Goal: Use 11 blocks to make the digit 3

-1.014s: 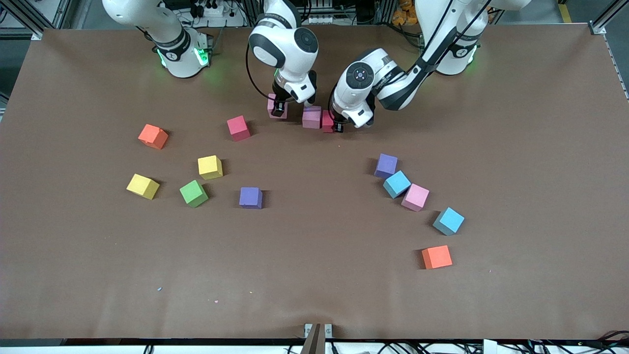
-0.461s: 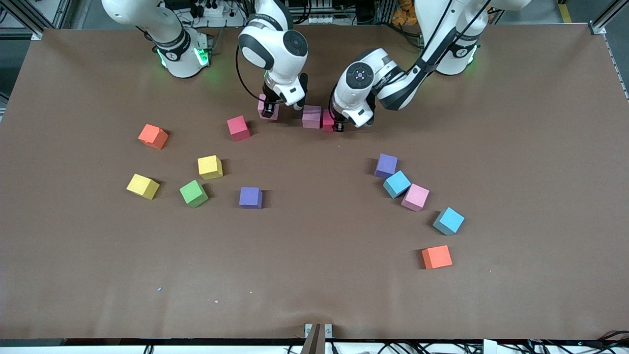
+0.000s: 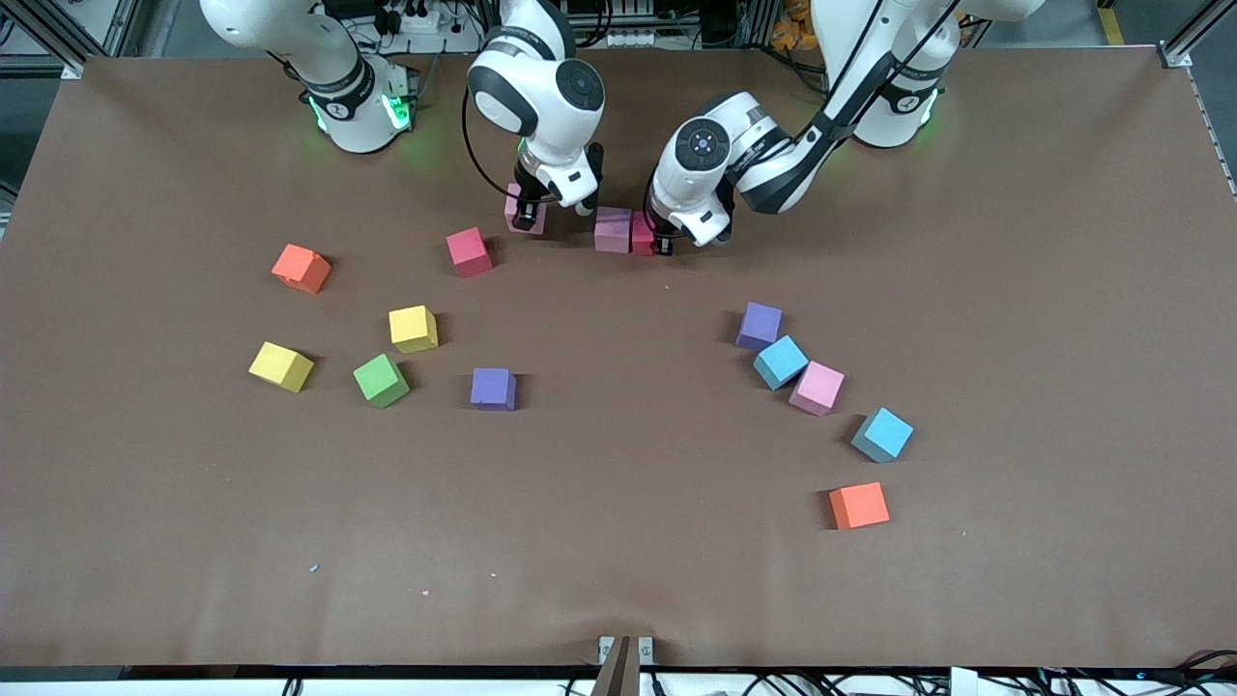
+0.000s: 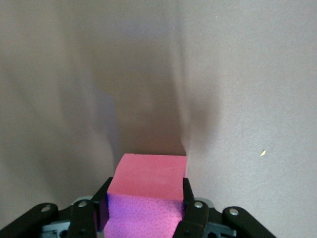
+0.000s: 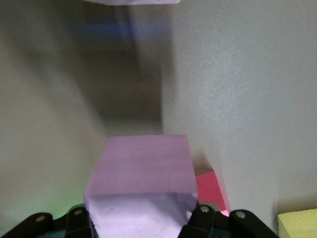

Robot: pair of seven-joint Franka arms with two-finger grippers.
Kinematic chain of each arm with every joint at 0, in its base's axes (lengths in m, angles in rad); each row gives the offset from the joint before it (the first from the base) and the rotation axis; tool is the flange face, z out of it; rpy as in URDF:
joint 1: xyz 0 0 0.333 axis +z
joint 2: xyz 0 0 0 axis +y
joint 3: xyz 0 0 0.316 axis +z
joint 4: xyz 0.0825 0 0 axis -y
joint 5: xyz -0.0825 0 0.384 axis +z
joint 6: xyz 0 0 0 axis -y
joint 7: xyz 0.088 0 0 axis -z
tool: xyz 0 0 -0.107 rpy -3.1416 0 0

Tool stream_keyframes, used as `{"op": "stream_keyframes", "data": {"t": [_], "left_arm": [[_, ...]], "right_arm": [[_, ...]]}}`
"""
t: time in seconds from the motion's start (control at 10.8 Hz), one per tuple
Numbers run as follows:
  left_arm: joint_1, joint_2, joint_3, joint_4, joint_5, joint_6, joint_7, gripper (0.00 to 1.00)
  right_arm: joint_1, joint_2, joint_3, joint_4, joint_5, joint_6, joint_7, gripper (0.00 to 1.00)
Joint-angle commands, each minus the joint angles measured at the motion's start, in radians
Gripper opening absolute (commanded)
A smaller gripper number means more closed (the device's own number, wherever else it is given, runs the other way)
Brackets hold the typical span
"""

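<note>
**Q:** How much of the digit 3 had been laid out at this moment?

**A:** Very little, by the look of it. One pink block [image 3: 613,230] lay on the table [image 3: 618,541] near the robots' bases. The left gripper [image 3: 665,246] was clenched on a crimson block [image 3: 642,234] set against that pink block on the side toward the left arm's end. The right gripper [image 3: 526,217] was clenched on a second pink block [image 3: 520,210], near the first but apart from it, toward the right arm's end. Whether either held block rested on the table could not be told.

**Q:** And what was left?

**A:** Eleven cubes lay scattered nearer the front camera. Toward the right arm's end: a second crimson block [image 3: 469,251], an orange block, two yellow blocks [image 3: 413,329], a green block [image 3: 380,380] and a purple block [image 3: 493,388]. Toward the left arm's end: another purple block [image 3: 759,326], a light blue block [image 3: 780,362], a third pink block [image 3: 817,388], a second light blue block [image 3: 881,434] and a second orange block. At most one bar was under way; the column and the other bars had not been started.
</note>
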Motion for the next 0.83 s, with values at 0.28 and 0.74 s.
{"op": "stream_keyframes", "data": {"t": [0.28,0.74], "left_arm": [[-0.014,0.005,0.003,0.000,-0.014,0.014,-0.016,0.12],[0.001,-0.007,0.005,0.005,-0.014,-0.006,-0.022,1.00]], "right_arm": [[0.017,-0.020,0.009,-0.023,-0.006,0.014,0.046,0.13],[0.023,0.012,0.009,-0.015,0.019,0.086,0.047,0.13]]}}
